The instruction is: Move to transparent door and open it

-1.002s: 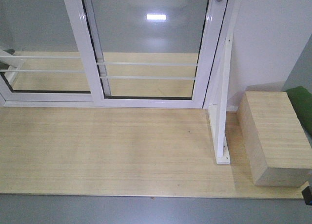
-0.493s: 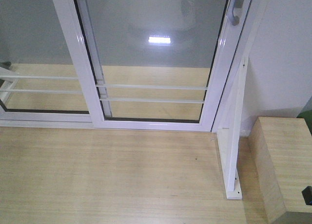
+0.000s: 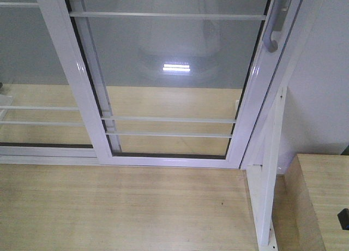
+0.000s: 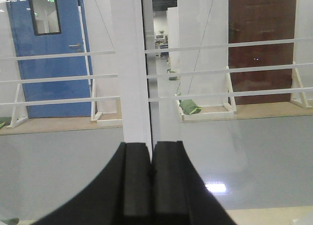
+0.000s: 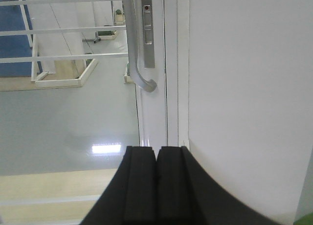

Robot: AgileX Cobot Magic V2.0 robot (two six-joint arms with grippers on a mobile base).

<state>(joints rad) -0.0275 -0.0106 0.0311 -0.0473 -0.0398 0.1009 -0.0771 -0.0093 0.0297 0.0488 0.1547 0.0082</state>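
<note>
The transparent door (image 3: 248,114) fills the front view: clear glass in a glossy white frame with thin white horizontal bars (image 3: 169,120). Its curved grey handle (image 3: 276,22) sits at the upper right. In the right wrist view the handle (image 5: 134,54) hangs just above and left of my right gripper (image 5: 156,149), which is shut on nothing and not touching it. My left gripper (image 4: 150,146) is also shut and empty, pointing at a white vertical frame post (image 4: 129,63) with glass on both sides.
A second white-framed glass panel (image 3: 32,98) without a handle stands to the left. A white support post (image 3: 267,196) and a pale wooden box (image 3: 324,202) stand at the right on the wooden platform (image 3: 120,207). A white wall (image 5: 244,88) runs right of the door.
The view has moved forward towards the door. The door and its handle look larger and lower in the front view, and the wooden box has slid to the frame's right edge.
</note>
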